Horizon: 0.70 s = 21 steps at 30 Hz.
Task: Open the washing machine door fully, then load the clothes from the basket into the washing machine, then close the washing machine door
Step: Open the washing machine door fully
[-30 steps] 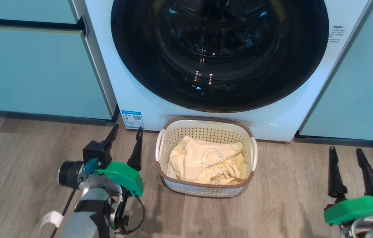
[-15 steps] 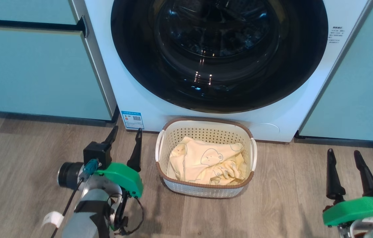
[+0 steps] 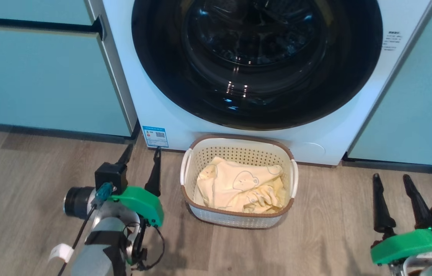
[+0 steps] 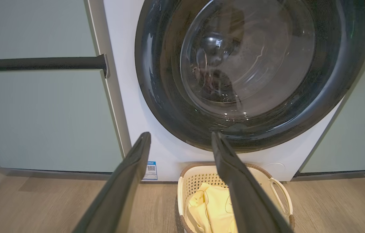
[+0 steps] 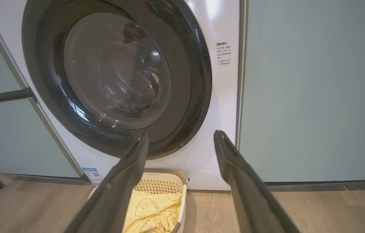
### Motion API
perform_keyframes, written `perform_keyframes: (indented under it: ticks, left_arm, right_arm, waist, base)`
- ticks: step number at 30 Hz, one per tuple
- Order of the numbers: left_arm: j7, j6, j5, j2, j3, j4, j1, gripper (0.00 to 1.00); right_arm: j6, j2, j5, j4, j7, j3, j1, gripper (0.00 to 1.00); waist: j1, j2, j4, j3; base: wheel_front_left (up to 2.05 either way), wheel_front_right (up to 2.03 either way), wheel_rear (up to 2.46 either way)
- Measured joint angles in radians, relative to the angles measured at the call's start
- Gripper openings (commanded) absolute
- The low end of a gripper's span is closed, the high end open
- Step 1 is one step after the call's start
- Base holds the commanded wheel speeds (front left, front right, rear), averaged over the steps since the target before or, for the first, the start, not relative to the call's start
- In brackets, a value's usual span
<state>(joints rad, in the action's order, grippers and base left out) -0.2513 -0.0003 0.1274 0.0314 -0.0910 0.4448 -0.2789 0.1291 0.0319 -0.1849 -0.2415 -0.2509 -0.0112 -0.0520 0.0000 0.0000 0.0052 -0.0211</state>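
Washing machine door shut on the washing machine. Basket sits on the floor against the machine's front, under the door, with the clothes piled inside. Left claw is wide open and empty just left of the basket; right claw is wide open and empty, well off to its right.

The right gripper has shifted slightly left and lower in the head view, the left gripper marginally left, and the view itself has moved slightly.
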Motion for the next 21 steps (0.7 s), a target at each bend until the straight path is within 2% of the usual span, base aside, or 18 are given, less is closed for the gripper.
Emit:
perform_keyframes:
  ticks: [11, 21]
  left_arm:
    - [0.000, -0.006, 0.000, 0.001, -0.004, 0.008, 0.000, 1.00]
    - [0.000, -0.021, 0.002, 0.001, -0.005, -0.044, 0.000, 1.00]
  right_arm:
    - [0.000, 0.000, 0.000, -0.005, 0.000, -0.006, 0.000, 1.00]
    - [0.000, 0.000, 0.000, -0.008, 0.000, -0.015, -0.001, 1.00]
  waist:
    - [-0.0001, 0.0000, -0.002, -0.003]
    - [-0.0001, 0.0000, -0.006, -0.006]
  base:
    - [0.94, 1.44, -2.38]
    - [1.23, 1.23, -2.46]
